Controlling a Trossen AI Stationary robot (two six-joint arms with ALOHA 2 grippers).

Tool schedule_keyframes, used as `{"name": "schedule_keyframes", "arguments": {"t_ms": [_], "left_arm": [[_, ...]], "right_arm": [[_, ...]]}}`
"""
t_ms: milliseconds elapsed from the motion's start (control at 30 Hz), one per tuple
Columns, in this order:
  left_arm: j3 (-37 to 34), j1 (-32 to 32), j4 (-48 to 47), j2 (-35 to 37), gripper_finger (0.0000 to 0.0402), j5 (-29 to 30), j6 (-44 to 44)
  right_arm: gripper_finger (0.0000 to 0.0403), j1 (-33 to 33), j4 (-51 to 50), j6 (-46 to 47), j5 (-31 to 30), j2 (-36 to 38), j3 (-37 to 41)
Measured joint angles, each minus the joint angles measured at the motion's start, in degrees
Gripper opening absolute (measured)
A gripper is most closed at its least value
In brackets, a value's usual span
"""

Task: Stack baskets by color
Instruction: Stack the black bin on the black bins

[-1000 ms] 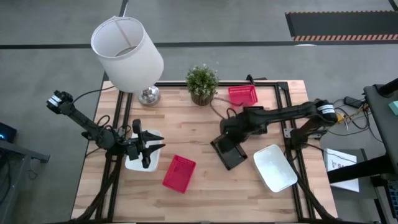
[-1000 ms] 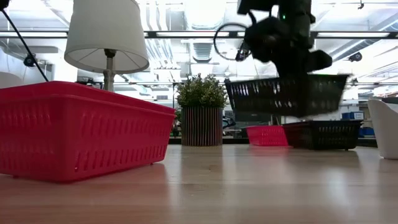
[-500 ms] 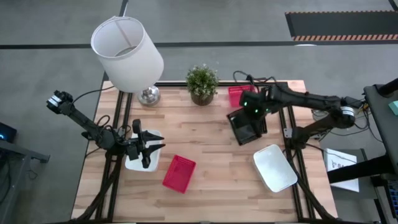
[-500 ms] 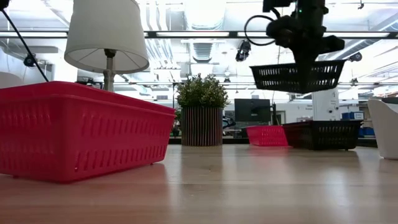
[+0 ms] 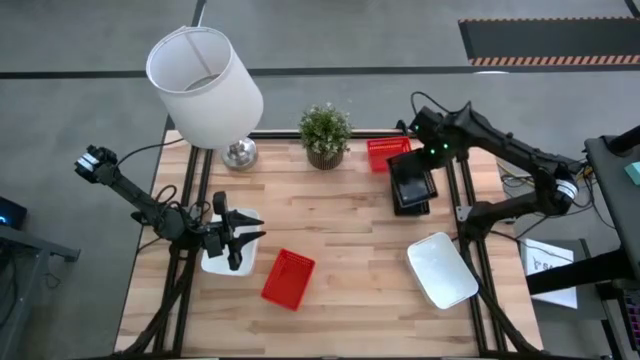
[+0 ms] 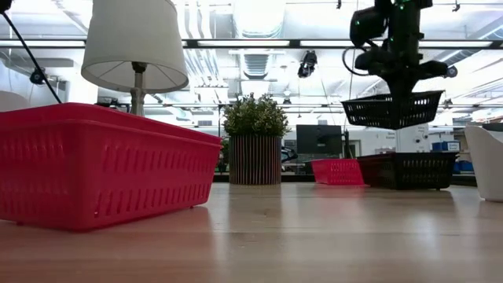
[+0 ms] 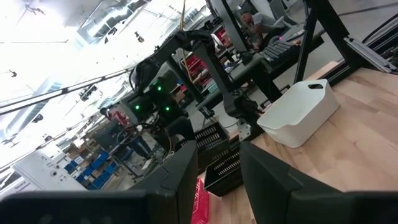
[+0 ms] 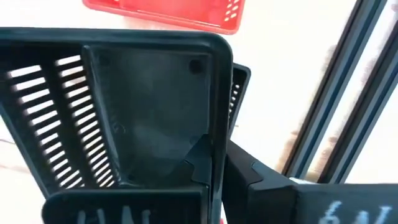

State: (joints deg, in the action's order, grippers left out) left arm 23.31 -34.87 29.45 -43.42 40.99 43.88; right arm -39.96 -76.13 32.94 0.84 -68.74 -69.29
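Observation:
My right gripper (image 5: 425, 165) is shut on a black basket (image 5: 410, 178), which hangs over a second black basket (image 6: 409, 169) standing on the table at the far right. A red basket (image 5: 388, 152) rests just beyond them, and another red basket (image 5: 288, 278) lies near the table's middle front. My left gripper (image 5: 243, 238) is open above a white basket (image 5: 222, 262) at the left; its fingers (image 7: 180, 180) hold nothing. A second white basket (image 5: 441, 270) sits at the near right. My right gripper pinches one side wall of the black basket (image 8: 216, 134) at its rim, one finger inside the basket (image 8: 200, 155) and one outside. The fingers come from above, pointing steeply down. The basket hangs lifted clear, mouth up and roughly level (image 6: 391, 110), above the other black basket.
A big white lampshade (image 5: 205, 85) on its lamp foot stands at the far left, and a small potted plant (image 5: 325, 135) at the far middle. Dark frame rails (image 5: 460, 180) run along the table's right side. Bare wood (image 5: 330, 215) lies between the two arms.
My right gripper has carried the black basket from the table's middle toward the far right edge, rising a little and turning about its own axis. The basket now hangs over the second black basket next to the far red one. The left arm has kept still.

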Motion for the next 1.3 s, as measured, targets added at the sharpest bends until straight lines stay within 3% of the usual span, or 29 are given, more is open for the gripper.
{"name": "schedule_keyframes", "arguments": {"t_ms": [267, 533, 867, 1300], "left_arm": [[0.00, 0.00, -0.02, -0.07, 0.0105, 0.00, -0.02], [0.00, 0.00, -0.01, -0.07, 0.0105, 0.00, -0.07], [0.00, -0.02, 0.00, 0.07, 0.0105, 0.00, -0.15], [-0.02, -0.02, 0.00, -0.02, 0.0105, 0.00, -0.15]], "right_arm": [[0.0008, -5.07, 1.20, -3.06, 2.23, 0.10, 4.50], [0.0008, -5.35, 11.17, -2.45, 8.06, 0.05, 11.37], [0.0011, -5.34, 13.01, -1.49, 7.26, 0.03, 14.82], [0.0089, -5.34, 10.02, -1.92, 6.59, 0.03, 13.30]]}}
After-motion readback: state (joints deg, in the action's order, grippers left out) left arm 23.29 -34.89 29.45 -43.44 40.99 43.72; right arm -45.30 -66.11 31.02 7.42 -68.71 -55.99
